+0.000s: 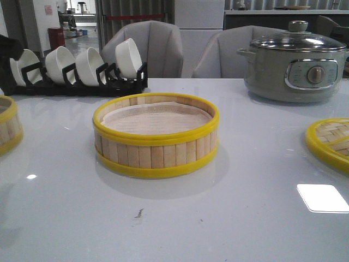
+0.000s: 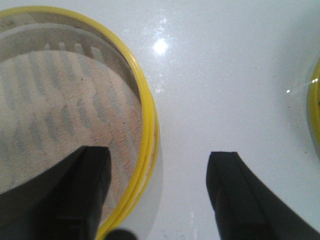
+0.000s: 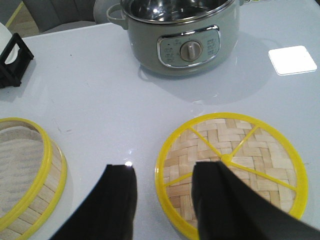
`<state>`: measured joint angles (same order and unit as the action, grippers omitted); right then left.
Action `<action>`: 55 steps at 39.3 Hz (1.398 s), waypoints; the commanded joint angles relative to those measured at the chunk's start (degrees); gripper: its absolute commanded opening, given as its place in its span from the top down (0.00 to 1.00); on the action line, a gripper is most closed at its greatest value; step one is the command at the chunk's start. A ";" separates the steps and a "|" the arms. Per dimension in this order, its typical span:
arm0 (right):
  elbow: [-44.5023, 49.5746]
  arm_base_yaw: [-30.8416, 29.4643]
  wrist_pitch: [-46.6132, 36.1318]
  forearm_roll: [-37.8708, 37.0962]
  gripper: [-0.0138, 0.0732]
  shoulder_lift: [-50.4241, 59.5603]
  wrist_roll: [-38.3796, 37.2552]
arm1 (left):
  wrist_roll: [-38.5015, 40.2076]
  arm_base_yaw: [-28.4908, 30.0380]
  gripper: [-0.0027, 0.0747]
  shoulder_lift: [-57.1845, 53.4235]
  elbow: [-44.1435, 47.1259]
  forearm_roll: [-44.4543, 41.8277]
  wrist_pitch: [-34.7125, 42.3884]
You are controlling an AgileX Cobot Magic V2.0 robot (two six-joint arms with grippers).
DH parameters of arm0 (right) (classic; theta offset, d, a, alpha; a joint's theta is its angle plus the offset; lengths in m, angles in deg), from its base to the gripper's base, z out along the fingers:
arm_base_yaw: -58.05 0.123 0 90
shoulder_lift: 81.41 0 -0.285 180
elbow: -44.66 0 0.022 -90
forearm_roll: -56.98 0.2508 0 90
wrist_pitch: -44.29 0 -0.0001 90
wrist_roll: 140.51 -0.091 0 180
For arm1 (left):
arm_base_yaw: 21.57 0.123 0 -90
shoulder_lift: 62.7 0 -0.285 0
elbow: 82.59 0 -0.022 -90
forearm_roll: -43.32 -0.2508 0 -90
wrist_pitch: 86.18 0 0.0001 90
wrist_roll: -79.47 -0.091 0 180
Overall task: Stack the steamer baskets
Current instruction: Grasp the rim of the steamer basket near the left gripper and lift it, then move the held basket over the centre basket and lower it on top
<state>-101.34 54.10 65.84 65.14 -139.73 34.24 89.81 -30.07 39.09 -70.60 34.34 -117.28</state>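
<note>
One steamer basket (image 1: 155, 136), pale bamboo slats between yellow rims with a white liner, sits mid-tabletop (image 1: 245, 218). A second basket (image 2: 60, 110) lies under my left gripper (image 2: 160, 195), whose jaws gape across its rim, gripping nothing. My right gripper (image 3: 162, 200) hangs open and empty over a woven lid (image 3: 235, 165).

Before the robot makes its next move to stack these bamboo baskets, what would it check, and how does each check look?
1. Left end effector open: ok.
2. One finger inside, one outside the left basket wall: ok.
3. Centre basket upright with its top free: ok.
4. Right end effector open, straddling the woven lid rim: ok.
5. Electric pot and bowl rack stand back from the centre basket: ok.
6. Left basket gripped: not ok.
</note>
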 commanded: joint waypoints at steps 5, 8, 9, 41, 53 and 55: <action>-2.17 -0.07 -4.10 0.39 0.39 0.44 0.70 | 0.69 0.12 0.35 4.04 -1.86 0.28 6.70; -2.17 -0.07 -4.10 0.39 0.39 0.44 0.70 | 1.07 0.12 0.35 6.27 -1.86 0.28 7.50; -2.17 -0.07 -4.10 0.39 0.39 0.44 0.70 | 1.24 0.12 0.35 6.81 -1.86 0.28 7.60; -2.17 -0.07 -4.27 0.39 0.39 0.43 0.70 | 1.63 -4.25 0.85 8.09 -14.67 -0.02 -2.02; -2.17 -0.07 -4.39 0.39 0.39 0.43 0.70 | 1.14 -19.76 0.85 6.94 -30.38 -0.41 -7.92; -2.17 -0.07 -4.39 0.39 0.39 0.43 0.70 | 1.14 -22.60 0.85 6.94 -31.67 -0.30 -7.92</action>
<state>-101.34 54.10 65.78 65.14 -139.73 34.29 91.42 -48.80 49.90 -98.16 35.01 -127.34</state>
